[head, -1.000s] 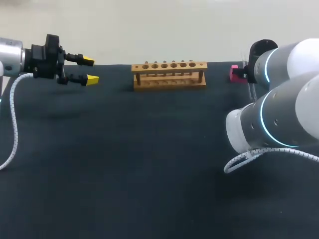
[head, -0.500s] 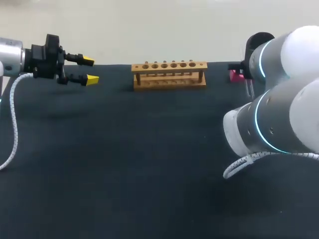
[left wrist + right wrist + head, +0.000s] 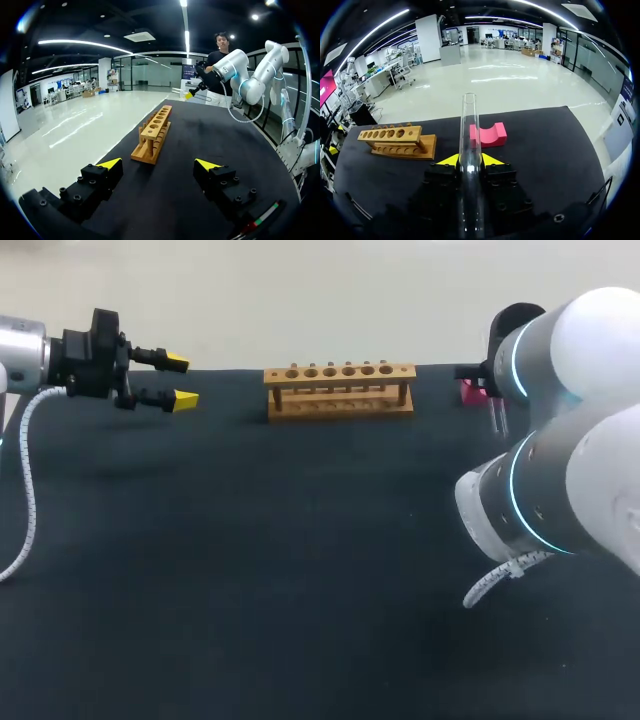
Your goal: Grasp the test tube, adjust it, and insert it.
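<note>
The right gripper (image 3: 470,161) pinches the test tube (image 3: 469,125) between its two yellow tips, one pressed on each side of the glass. The tube runs crosswise to the fingers, one end sticking out on each side of the grip. A pink block (image 3: 490,135) with a curved notch in its top lies just ahead of the tips. The tube crosses in front of one end of it, and I cannot tell whether the two touch. The wooden rack (image 3: 397,140), with a row of holes along its top bar, stands ahead and off to the left of this gripper. It is well apart from the tube, with bare black table (image 3: 540,150) between them.

In the head view the right arm (image 3: 570,490) fills the right side and hides part of its own gripper. The rack stands close to the table's far edge, near the middle.

The left gripper (image 3: 181,380) hangs over the far left part of the table, its fingers spread wide with nothing between them. Seen from its wrist, the rack stands end-on ahead of the gap between the fingers, well apart, with open cloth in between. A wide stretch of bare table lies on the near side of both grippers.
</note>
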